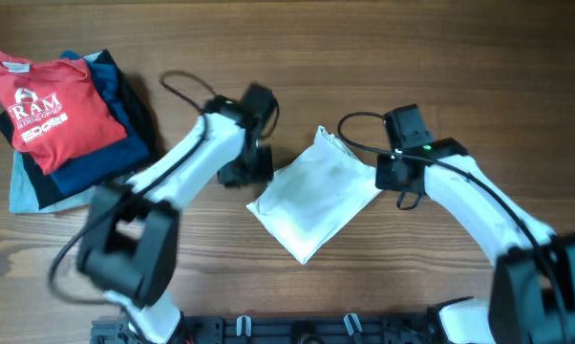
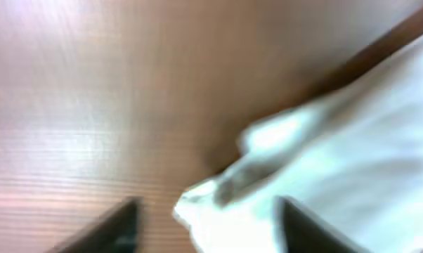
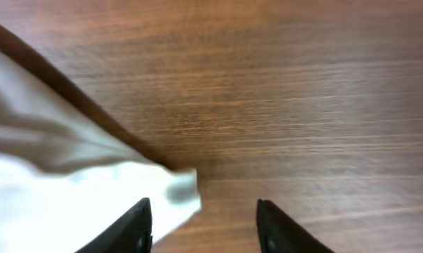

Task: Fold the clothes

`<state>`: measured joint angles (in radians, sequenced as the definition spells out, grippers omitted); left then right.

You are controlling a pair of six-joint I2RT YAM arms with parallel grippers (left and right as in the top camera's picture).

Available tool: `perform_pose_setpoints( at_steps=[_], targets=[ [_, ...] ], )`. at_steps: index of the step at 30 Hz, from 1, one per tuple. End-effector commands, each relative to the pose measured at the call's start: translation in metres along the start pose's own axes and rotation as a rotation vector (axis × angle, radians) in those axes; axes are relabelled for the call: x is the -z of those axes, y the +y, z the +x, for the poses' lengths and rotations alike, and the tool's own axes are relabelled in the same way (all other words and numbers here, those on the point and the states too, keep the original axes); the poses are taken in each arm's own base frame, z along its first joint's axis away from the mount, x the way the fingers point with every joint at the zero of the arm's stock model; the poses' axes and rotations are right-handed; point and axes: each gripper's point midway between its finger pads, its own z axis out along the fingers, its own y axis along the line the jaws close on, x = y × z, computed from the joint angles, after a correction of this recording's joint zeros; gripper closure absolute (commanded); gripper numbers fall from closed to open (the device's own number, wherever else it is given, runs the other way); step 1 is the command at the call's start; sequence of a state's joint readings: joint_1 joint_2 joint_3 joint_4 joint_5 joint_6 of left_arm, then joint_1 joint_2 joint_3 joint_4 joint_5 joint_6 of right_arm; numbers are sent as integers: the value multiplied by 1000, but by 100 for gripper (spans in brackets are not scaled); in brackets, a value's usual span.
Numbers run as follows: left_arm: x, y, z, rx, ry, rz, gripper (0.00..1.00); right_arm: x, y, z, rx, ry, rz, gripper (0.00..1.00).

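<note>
A folded white garment (image 1: 316, 196) lies at the table's centre, turned like a diamond. My left gripper (image 1: 254, 170) is open at its upper-left edge; in the left wrist view the white cloth's corner (image 2: 218, 197) lies between the two dark fingers (image 2: 208, 228). My right gripper (image 1: 391, 172) is open at the garment's right corner; in the right wrist view the cloth's tip (image 3: 176, 190) sits between the fingers (image 3: 204, 225), nearer the left one. Neither gripper holds the cloth.
A stack of folded clothes (image 1: 63, 119) sits at the far left, a red printed T-shirt (image 1: 49, 105) on top of blue, dark and grey items. Bare wooden table (image 1: 517, 76) surrounds the garment.
</note>
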<state>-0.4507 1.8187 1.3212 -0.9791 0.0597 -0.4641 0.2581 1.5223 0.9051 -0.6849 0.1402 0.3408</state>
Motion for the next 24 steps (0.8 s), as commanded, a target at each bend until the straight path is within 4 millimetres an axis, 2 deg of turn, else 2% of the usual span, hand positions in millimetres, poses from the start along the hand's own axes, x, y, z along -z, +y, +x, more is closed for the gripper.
perform_pose_setpoints(
  at_steps=[1, 4, 8, 13, 17, 19, 24],
  targets=[
    [34, -26, -42, -163, -219, 123, 0, 40, -9, -20, -84, -126, 0, 48],
    [37, -57, -61, -285, -299, 251, 0, 56, -12, -17, -107, -149, -9, 48],
    [21, -85, -66, -364, -283, 384, 0, 62, -16, -9, -114, -133, -2, 47],
    [-18, -105, -52, -411, -162, 513, 0, 61, -18, -3, -110, -110, 7, 46],
    [-45, -107, -40, -421, -84, 534, 0, 61, -18, -3, -120, -108, 7, 46],
    [-53, -109, -33, -422, -44, 560, 0, 61, -18, -2, -125, -107, 8, 46],
    [-58, -124, -7, -484, 42, 638, 5, 61, -18, -2, -126, -105, 8, 46]
  ],
)
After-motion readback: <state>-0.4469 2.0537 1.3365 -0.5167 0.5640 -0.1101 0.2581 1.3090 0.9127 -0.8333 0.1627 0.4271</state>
